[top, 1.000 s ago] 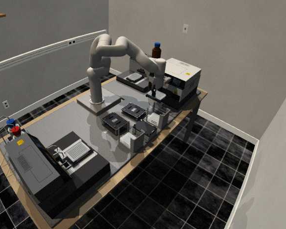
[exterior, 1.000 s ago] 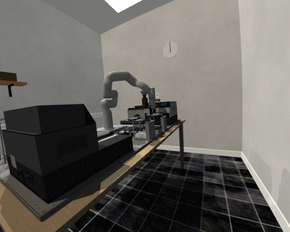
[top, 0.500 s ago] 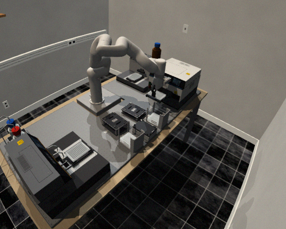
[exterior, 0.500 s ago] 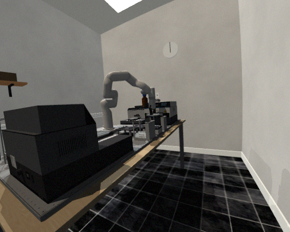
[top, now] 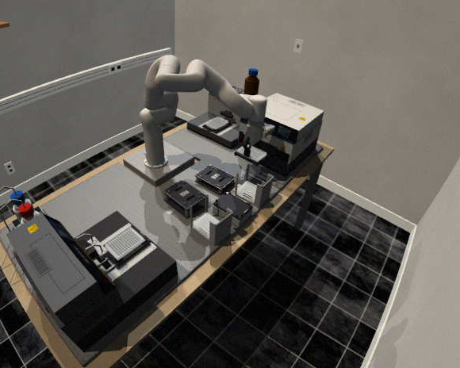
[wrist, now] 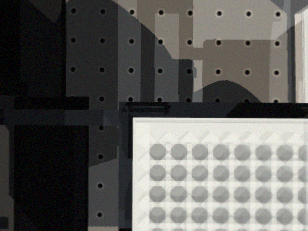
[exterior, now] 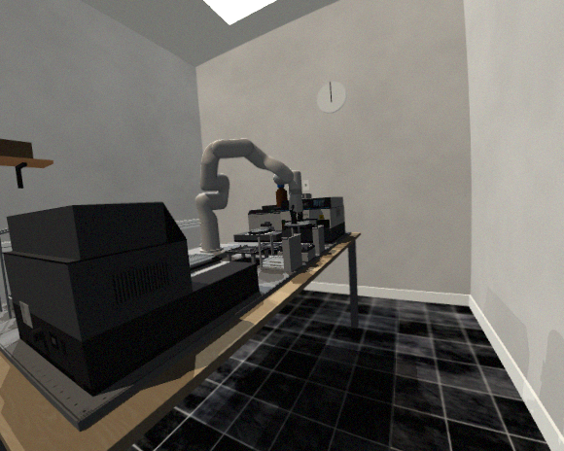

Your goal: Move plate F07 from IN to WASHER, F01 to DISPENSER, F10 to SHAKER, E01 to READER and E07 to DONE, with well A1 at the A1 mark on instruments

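In the wrist view the well plate (wrist: 220, 174) runs off the right and bottom edges, so only one corner and some rows of wells show, and no label can be read on it. The gripper's fingers are out of that frame. In the exterior view the stations beyond the large dark instrument (exterior: 93, 282) are too small to tell apart.

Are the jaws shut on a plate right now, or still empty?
Shut on a plate: the gripper sits on the white well plate by the reader, which fills the lower right of the wrist view.
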Action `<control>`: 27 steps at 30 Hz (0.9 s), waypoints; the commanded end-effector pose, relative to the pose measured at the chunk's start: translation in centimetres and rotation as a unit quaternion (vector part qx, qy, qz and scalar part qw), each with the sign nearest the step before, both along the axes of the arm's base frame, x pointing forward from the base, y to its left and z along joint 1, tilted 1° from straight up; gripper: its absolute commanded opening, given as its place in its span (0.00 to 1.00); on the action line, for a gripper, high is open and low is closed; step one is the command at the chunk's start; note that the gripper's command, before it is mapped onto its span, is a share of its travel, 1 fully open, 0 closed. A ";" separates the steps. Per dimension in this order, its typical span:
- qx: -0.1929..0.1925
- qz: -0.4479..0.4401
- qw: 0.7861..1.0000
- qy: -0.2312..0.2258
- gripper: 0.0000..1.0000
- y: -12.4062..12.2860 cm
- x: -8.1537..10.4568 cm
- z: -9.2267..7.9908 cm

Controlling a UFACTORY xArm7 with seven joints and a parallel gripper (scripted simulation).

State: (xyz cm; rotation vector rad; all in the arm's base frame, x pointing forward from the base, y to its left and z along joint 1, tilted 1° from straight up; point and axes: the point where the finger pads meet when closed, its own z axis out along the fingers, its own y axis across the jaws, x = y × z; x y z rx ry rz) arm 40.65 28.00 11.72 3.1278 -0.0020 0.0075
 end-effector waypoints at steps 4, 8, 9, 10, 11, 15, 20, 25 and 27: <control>0.001 0.000 1.000 -0.002 0.00 0.1 0.1 0.0; 0.001 0.000 1.000 -0.002 0.00 0.1 0.1 -0.2; 0.001 0.000 1.000 -0.002 0.00 0.1 0.1 -0.2; 0.001 0.000 1.000 -0.002 0.00 0.1 0.1 -0.2; 0.001 0.000 1.000 -0.002 0.00 0.1 0.1 -0.3; 0.001 0.000 1.000 -0.002 0.00 0.1 0.1 -0.3; 0.001 0.000 1.000 -0.002 0.00 0.1 0.1 -0.3; 0.001 0.000 1.000 -0.002 0.00 0.1 0.1 -0.3; 0.001 0.000 1.000 -0.002 1.00 0.1 0.1 -0.3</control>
